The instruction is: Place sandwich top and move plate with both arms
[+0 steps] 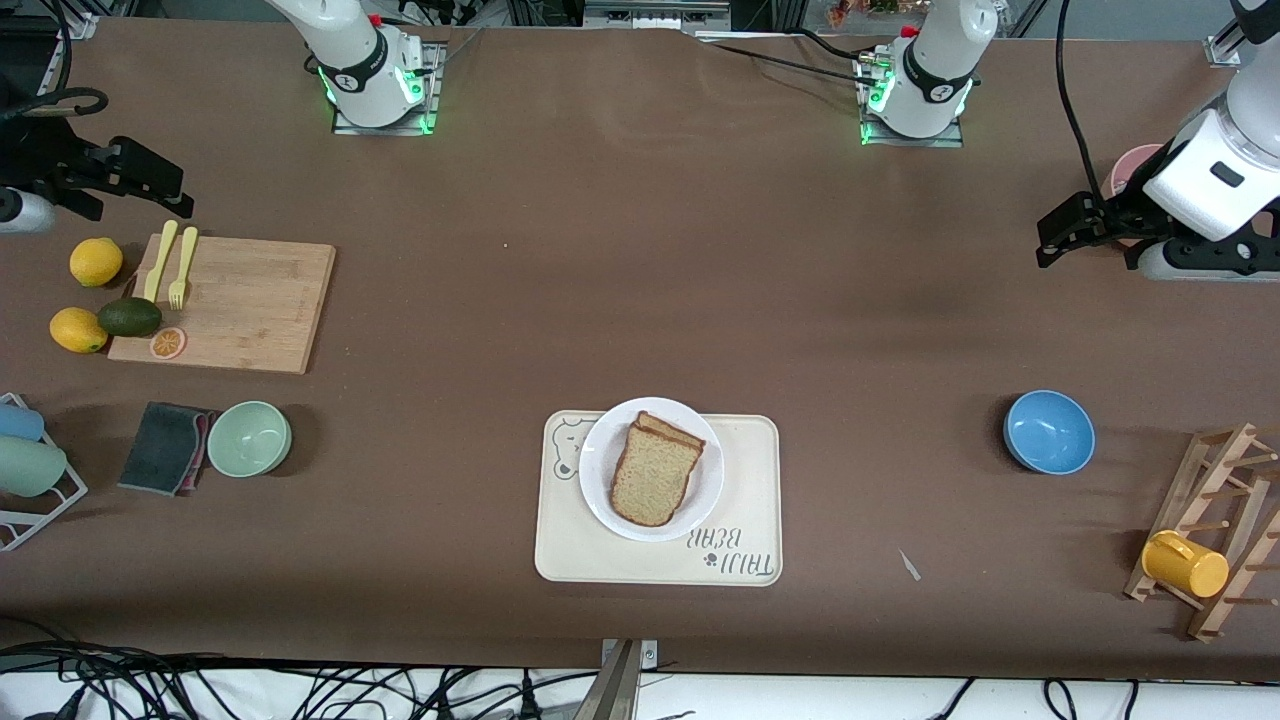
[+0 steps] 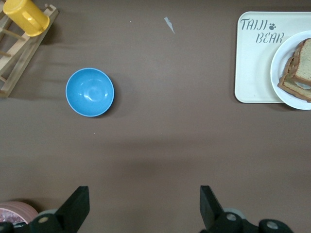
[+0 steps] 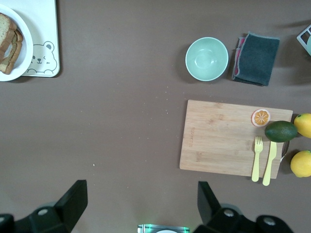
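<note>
Bread top (image 1: 655, 477) already sits on the stack on the plate (image 1: 601, 492), which rests on the bear tray (image 1: 745, 490) at the bench edge nearest the front camera, midway between the arms' ends. Judging by that, the top is placed and the plate move remains.

Left gripper (image 1: 1085, 228) hangs over bare bench at the left arm's end, fingers (image 2: 77, 206) apart, holding nothing. Right gripper (image 1: 120, 180) hangs over the bench by the cutting board (image 1: 250, 305) at the right arm's end, fingers (image 3: 75, 201) apart, empty too. Both wait well apart from the plate.

Handling guess: plate is stiff, smooth, likely slippery and breakable; rim is shallow, so pinch it at two facing edges, one arm each, and keep it level. Bread is light and soft, unsecured, could slide off if tilted.

Hard to tell: filling between slices, only a pale sliver shows in the left wrist view. Plate is cut off in both wrist views. Right gripper is partly out of frame in the front view.
</note>
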`<act>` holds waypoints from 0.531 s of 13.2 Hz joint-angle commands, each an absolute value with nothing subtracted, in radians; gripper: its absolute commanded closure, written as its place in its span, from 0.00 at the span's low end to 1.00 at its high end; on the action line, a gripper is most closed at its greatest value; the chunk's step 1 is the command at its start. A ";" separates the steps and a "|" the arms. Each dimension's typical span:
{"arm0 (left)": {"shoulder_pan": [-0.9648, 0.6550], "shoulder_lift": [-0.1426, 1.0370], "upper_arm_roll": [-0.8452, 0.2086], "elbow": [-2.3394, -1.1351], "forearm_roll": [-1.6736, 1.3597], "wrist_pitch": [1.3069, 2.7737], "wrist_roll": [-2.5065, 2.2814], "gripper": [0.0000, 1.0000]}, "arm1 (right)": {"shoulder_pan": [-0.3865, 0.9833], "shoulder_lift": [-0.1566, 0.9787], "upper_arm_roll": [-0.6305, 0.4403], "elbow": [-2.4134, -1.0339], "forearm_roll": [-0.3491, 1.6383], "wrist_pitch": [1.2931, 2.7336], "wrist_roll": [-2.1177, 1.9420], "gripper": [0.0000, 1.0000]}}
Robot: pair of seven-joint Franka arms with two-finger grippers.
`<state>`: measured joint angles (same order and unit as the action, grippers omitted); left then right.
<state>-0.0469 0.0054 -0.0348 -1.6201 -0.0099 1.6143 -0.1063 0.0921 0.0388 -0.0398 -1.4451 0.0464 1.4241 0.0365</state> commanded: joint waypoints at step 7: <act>-0.049 -0.006 -0.038 -1.623 -0.012 1.569 -0.157 0.00 | 0.071 0.031 -0.020 -1.437 0.049 1.413 0.043 0.00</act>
